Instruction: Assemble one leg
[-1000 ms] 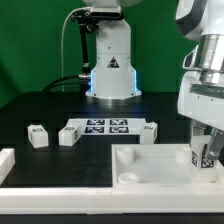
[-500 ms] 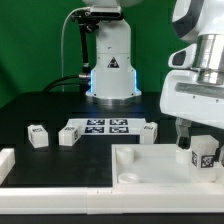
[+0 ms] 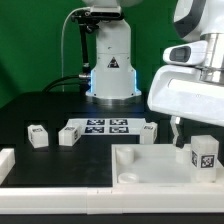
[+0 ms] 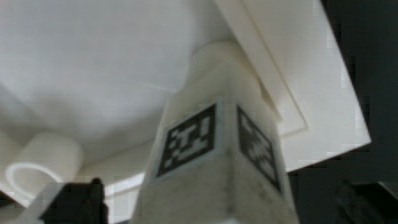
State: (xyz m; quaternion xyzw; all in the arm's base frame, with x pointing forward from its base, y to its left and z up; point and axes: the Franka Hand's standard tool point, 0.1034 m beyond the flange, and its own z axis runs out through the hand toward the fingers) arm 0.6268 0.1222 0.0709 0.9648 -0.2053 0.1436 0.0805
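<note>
Gripper point(image 3: 190, 128) hovering over the exterior view's right end of the large white tray-like piece point(image 3: 140, 166), one dark finger point(image 3: 177, 128) showing beside the leg point(image 3: 204, 156); fingers spread wide, not pinching. Leg standing upright at the tray's right corner, tagged face toward the exterior camera, sitting just below and slightly right of the fingertips, long axis vertical, filling the wrist view point(image 4: 217, 150). Three more blocks point(image 3: 37, 136) lying well apart near the marker board point(image 3: 105, 127).
</note>
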